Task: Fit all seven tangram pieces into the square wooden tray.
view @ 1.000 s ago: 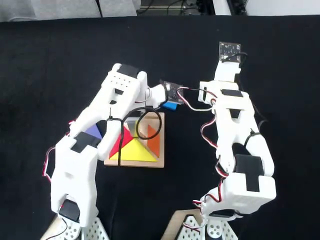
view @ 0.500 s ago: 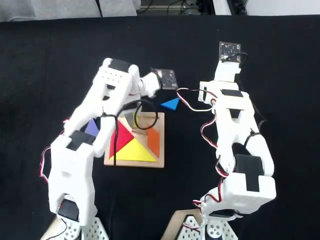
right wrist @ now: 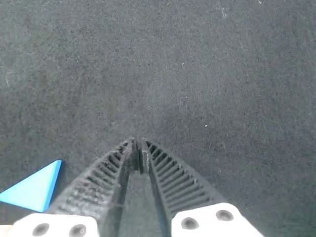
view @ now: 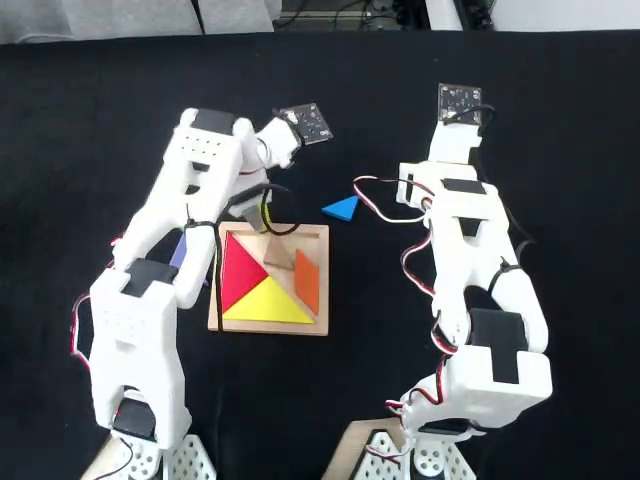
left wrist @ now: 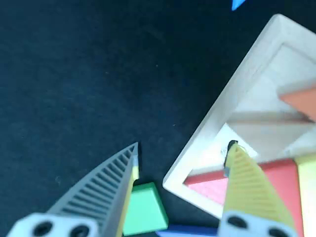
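Tray (view: 270,329): square, wooden, on the black desk (view: 90,110), partly under the left arm. Seated inside I count a red triangle (view: 238,276), a yellow triangle (view: 265,303) and an orange parallelogram (view: 307,283). The far part looks unfilled. A pale shape there may be a piece, but I cannot tell.

Loose pieces: blue triangle (view: 342,208) on the desk just beyond the tray's far right corner. Purple piece (view: 183,252) beside the tray's left rim, half hidden by the arm. Green piece (left wrist: 143,216) on the desk just beside one jaw.

Left gripper (left wrist: 183,146): jaws spread wide and gripping nothing. They straddle a tray corner, one tip inside the rim and the other over the desk.

Right gripper (right wrist: 137,148): jaws pressed together, empty, over bare desk, with the blue triangle near.

Hazards, in my judgement: lowering the left jaws here could land a tip on the rim, shove the tray and unseat the placed pieces. The green piece sits off-centre, so closing might flick it away rather than pinch it. Flat pieces also offer little edge to grip.
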`<action>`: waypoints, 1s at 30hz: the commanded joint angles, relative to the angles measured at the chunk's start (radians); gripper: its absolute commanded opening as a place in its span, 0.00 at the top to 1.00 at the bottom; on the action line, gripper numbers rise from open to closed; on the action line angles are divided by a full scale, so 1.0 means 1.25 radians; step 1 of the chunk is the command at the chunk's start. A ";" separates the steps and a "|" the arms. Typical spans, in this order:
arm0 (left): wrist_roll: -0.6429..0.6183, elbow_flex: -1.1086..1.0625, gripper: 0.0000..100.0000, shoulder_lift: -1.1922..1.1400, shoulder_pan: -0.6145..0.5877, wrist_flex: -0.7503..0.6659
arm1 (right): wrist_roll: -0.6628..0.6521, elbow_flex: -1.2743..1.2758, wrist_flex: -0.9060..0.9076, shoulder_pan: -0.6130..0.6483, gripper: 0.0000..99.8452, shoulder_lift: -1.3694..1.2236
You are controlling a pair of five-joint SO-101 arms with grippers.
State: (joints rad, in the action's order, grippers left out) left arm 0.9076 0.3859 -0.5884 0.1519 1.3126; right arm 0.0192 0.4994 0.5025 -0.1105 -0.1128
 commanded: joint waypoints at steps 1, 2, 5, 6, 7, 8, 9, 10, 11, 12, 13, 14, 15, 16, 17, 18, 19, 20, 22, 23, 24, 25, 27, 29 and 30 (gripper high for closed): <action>-0.058 -0.002 0.73 0.002 0.001 -0.029 | -0.009 -0.028 -0.015 0.012 0.98 0.007; -0.066 -0.002 0.73 -0.002 0.007 -0.029 | -0.009 -0.028 -0.015 0.012 0.98 0.007; -0.071 -0.003 0.73 -0.031 0.023 -0.026 | -0.009 -0.028 -0.015 0.012 0.98 0.007; -0.071 -0.003 0.73 -0.039 0.024 -0.026 | -0.009 -0.028 -0.015 0.012 0.98 0.007; -0.070 -0.003 0.73 -0.048 0.024 -0.026 | -0.009 -0.028 -0.015 0.012 0.98 0.007; -0.066 -0.003 0.73 -0.055 0.023 -0.026 | -0.009 -0.028 -0.015 0.012 0.98 0.007; -0.068 -0.003 0.73 -0.063 0.021 -0.025 | -0.009 -0.028 -0.015 0.012 0.98 0.007; -0.068 -0.003 0.73 -0.071 0.020 -0.025 | -0.009 -0.028 -0.015 0.012 0.98 0.007; -0.069 -0.003 0.73 -0.079 0.020 -0.025 | -0.009 -0.028 -0.015 0.012 0.98 0.007; -0.070 -0.003 0.73 -0.082 0.023 -0.025 | -0.009 -0.028 -0.015 0.012 0.98 0.007; -0.071 -0.003 0.73 -0.083 0.026 -0.025 | -0.009 -0.028 -0.015 0.012 0.98 0.007; -0.071 -0.003 0.73 -0.085 0.029 -0.025 | -0.009 -0.028 -0.015 0.012 0.98 0.007; -0.072 -0.003 0.73 -0.085 0.039 -0.025 | -0.009 -0.028 -0.015 0.012 0.98 0.007; -0.077 -0.003 0.73 -0.085 0.048 -0.025 | -0.009 -0.028 -0.015 0.012 0.98 0.007; -0.091 -0.003 0.73 -0.085 0.057 -0.025 | -0.009 -0.028 -0.015 0.012 0.98 0.007; -0.102 -0.003 0.73 -0.085 0.063 -0.025 | -0.009 -0.028 -0.015 0.012 0.98 0.007; -0.109 -0.003 0.73 -0.085 0.072 -0.023 | -0.009 -0.028 -0.015 0.012 0.98 0.007; -0.117 -0.003 0.73 -0.085 0.079 -0.023 | -0.009 -0.028 -0.015 0.012 0.98 0.007; -0.117 -0.002 0.73 -0.085 0.093 -0.005 | -0.009 -0.028 -0.015 0.012 0.98 0.007; -0.117 -0.002 0.73 -0.085 0.101 0.007 | -0.009 -0.028 -0.015 0.012 0.98 0.007; -0.117 -0.002 0.73 -0.085 0.111 0.017 | -0.009 -0.028 -0.015 0.012 0.98 0.007; -0.117 -0.002 0.73 -0.085 0.120 0.027 | -0.009 -0.028 -0.015 0.012 0.98 0.007; -0.115 0.004 0.77 -0.083 0.137 0.052 | -0.009 -0.028 -0.015 0.012 0.98 0.007; -0.112 0.006 0.82 -0.083 0.153 0.077 | -0.009 -0.028 -0.015 0.012 0.98 0.007; -0.112 0.006 0.84 -0.083 0.159 0.090 | -0.009 -0.028 -0.015 0.012 0.98 0.007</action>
State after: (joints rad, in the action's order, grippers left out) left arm 0.7664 0.3859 -0.6897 0.2961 1.3633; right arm 0.0192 0.4994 0.5025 -0.1105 -0.1128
